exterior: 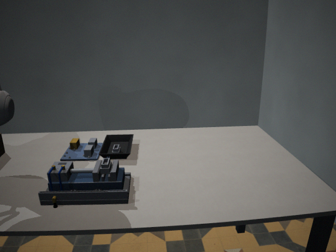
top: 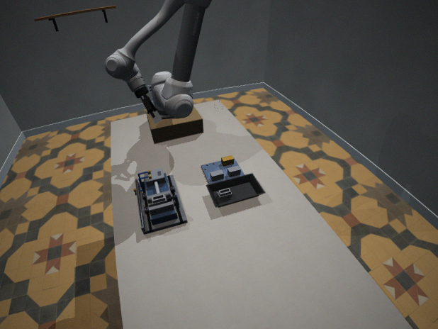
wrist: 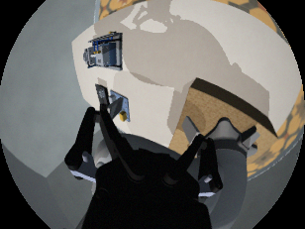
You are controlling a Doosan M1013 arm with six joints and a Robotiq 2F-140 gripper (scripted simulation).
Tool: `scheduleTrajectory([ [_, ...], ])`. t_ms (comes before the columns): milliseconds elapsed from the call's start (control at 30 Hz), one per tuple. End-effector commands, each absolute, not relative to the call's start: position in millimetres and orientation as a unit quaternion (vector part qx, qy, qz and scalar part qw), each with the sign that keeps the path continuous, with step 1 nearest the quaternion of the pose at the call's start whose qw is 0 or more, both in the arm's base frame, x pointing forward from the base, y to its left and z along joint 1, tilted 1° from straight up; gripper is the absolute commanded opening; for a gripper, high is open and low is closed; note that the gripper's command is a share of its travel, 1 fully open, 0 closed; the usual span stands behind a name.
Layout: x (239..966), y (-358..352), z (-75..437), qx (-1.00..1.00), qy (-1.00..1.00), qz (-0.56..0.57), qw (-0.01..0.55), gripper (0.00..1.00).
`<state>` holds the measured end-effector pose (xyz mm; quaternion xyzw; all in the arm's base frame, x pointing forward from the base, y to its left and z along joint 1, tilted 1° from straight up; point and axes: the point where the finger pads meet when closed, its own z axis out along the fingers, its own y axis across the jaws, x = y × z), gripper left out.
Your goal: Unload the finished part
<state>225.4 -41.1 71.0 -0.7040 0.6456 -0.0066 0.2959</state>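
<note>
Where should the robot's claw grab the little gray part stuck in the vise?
Probably by the top of the finished part, coming straight down from above. It sticks up a bit between the vise blocks that squeeze two of its sides, so only its top and the two free sides look reachable. The gripper is open and far away, near the arm's base.

Workshop — vise and tray on table.

My pale grey table carries my brown wooden pedestal, blue-grey vise fixture, blue plate and black tray toward its far edge.
</note>
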Motion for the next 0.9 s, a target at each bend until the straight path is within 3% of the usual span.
scheduleTrajectory([
  [0,225,-41,71,-0.704,0.646,-0.007,0.296,1.00],
  [633,226,-43,72,-0.704,0.646,-0.005,0.295,1.00],
  [867,246,-82,87,-0.716,0.645,0.033,0.263,1.00],
])
